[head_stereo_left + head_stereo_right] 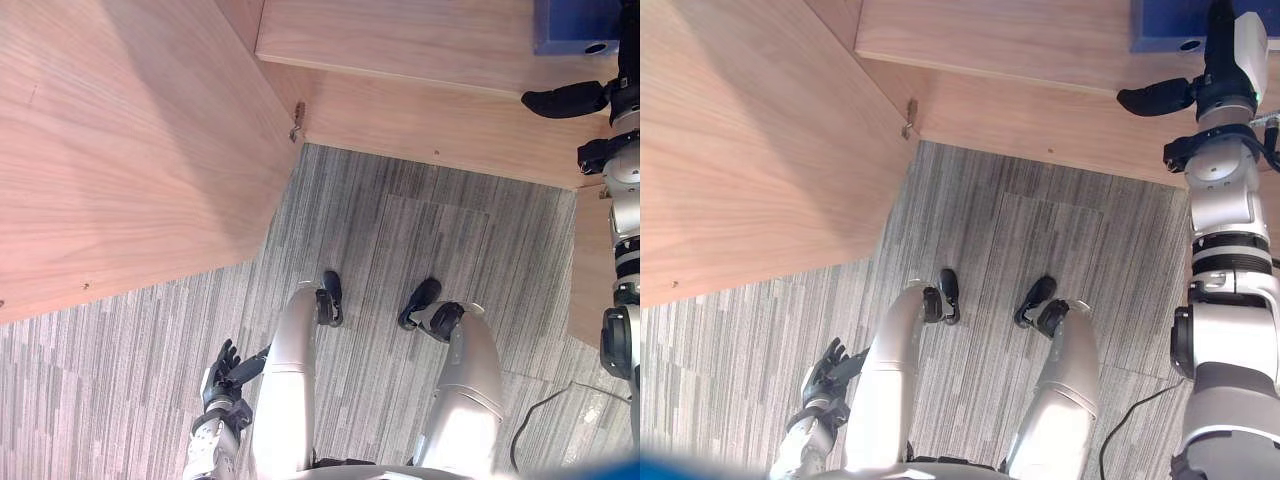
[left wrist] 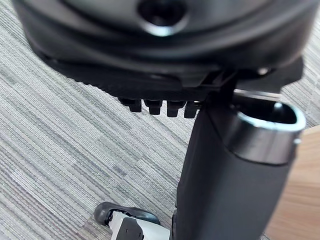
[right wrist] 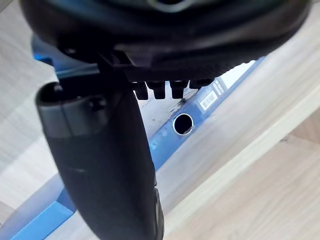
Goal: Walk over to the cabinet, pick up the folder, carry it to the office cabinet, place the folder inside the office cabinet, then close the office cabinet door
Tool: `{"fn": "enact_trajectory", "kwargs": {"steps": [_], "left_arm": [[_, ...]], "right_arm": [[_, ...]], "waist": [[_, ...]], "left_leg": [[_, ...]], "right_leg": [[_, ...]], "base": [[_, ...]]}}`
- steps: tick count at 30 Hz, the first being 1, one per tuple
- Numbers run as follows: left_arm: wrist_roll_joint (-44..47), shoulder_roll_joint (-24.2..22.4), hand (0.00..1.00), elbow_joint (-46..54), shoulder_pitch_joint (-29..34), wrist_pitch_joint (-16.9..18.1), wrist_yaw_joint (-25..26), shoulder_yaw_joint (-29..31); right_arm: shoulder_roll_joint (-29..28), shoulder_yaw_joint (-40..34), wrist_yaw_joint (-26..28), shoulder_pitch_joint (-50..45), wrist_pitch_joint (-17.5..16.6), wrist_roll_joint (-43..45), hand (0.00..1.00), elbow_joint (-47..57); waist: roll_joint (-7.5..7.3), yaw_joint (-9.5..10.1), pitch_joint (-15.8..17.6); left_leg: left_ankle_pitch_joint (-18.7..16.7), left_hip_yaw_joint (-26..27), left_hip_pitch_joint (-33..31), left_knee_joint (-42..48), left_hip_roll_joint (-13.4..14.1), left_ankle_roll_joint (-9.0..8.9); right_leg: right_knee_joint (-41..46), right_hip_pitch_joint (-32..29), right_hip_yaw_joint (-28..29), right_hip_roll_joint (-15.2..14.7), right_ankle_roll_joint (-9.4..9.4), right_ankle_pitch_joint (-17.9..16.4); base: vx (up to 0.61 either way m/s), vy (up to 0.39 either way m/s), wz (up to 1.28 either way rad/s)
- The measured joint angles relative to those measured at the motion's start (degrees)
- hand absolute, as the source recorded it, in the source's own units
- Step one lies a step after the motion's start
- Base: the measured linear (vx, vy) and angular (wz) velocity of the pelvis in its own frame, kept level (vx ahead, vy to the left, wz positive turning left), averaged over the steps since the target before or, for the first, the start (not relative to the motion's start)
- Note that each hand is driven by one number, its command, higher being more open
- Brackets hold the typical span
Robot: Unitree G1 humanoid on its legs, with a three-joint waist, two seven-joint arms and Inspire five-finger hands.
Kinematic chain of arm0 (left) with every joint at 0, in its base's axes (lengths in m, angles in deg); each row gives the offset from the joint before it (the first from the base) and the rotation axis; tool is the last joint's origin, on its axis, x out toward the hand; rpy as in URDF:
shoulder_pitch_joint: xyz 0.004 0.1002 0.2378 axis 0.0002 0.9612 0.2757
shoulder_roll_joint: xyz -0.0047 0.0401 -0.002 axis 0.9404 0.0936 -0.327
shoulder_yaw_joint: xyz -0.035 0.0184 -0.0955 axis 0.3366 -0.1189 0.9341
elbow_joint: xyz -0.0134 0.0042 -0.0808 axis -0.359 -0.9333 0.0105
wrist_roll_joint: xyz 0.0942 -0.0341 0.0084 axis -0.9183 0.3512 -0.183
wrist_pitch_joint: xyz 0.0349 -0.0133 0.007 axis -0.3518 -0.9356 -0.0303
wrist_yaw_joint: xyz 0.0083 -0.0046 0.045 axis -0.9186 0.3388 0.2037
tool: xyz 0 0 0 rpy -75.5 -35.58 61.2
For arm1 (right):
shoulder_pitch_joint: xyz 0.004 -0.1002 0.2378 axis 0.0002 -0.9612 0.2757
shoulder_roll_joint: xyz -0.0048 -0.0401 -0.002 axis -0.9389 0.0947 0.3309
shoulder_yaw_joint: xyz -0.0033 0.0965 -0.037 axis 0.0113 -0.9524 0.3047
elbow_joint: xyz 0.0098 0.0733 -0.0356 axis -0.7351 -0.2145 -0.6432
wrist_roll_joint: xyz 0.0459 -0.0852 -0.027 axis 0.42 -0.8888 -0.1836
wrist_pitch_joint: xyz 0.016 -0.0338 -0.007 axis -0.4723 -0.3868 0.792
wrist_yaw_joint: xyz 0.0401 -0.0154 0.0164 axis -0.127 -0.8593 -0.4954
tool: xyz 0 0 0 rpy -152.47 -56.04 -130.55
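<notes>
Head stereo pair looks steeply down; both share carpet [image 1: 400, 230], cabinet shelf [image 1: 400, 40] across top, folder [image 1: 575, 25] upper right. Left wrist cam close over carpet, right wrist close over folder.

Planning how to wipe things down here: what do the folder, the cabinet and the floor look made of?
Folder: likely plastic-covered board, smooth blue, with a round finger hole. Cabinet: light wood-grain panels, matte, perhaps laminate. Floor: carpet tile by its look, grey striped weave with visible seams.

Folder [image 1: 1165, 25] is seen flat on shelf [image 1: 990, 40]. Right hand [image 1: 1160, 97] is held near it, thumb out. Left hand [image 1: 825, 375] is hung low, fingers relaxed.
</notes>
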Motion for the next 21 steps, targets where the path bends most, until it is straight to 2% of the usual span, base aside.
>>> {"fn": "enact_trajectory", "kwargs": {"steps": [2, 7, 11, 15, 18, 21], "left_arm": [[0.0, 0.0, 1.00, 0.1, 0.0, 0.0, 0.0, 0.0], [-0.3, 0.2, 1.00, 2.1, 0.2, 0.1, 0.4, 0.0], [-0.3, 0.2, 1.00, 4.0, 0.2, 0.8, 0.6, 0.1], [-1.4, 0.7, 1.00, 6.0, 0.6, 1.2, 0.8, 0.1], [-1.6, 0.8, 1.00, 6.1, 0.8, 1.2, 1.7, 0.2], [-2.6, 0.8, 1.00, 6.2, 1.4, 1.2, 1.9, 0.2]], "right_arm": [[-2.4, 0.4, -1.4, -0.2, 2.2, 2.5, 1.00, 1.8], [-7.5, 1.7, -5.6, -2.3, 4.6, 6.5, 1.00, 9.9], [-10.5, 2.2, -7.5, -4.3, 4.8, 6.2, 1.00, 19.9], [-13.2, 2.3, -13.0, -6.7, 4.5, -0.9, 1.00, 35.2], [-13.8, 2.3, -15.6, -9.3, 3.4, -5.7, 1.00, 38.9], [-15.6, 2.3, -15.8, -13.2, 3.1, -8.3, 1.00, 39.1]], "waist": [[-0.09, -0.28, 0.0], [-0.11, -0.71, 0.0], [-0.13, -0.69, 0.1], [-0.33, -0.39, 0.2], [-0.60, -0.26, 0.4], [-0.85, -0.48, 0.5]], "left_leg": [[0.1, 0.4, 1.2, -0.7, 0.5, 0.04], [0.2, 1.0, 3.0, -1.7, 1.0, 0.05], [0.2, 1.0, 3.0, -1.7, 1.2, 0.02], [0.2, 1.0, 3.5, -1.6, 1.2, 0.02], [0.2, 1.0, 4.8, -1.8, 1.1, 0.03], [0.4, 1.2, 6.9, -3.4, 1.2, 0.06]], "right_leg": [[-1.0, 0.9, 0.2, 0.7, -0.05, 0.5], [-2.0, 2.1, 0.4, 1.4, -0.10, 0.9], [-2.0, 2.1, 0.4, 1.6, -0.13, 0.9], [-2.0, 2.6, 0.5, 1.6, -0.11, 0.9], [-2.4, 4.1, 0.3, 1.6, -0.06, 0.9], [-4.3, 6.3, -0.3, 2.0, 0.22, 1.2]], "base": [[0.00, 0.000, -0.15], [0.01, -0.009, -0.09], [0.01, -0.003, -0.01], [0.00, 0.000, 0.00], [0.00, 0.000, 0.00], [0.00, 0.015, -0.04]]}}
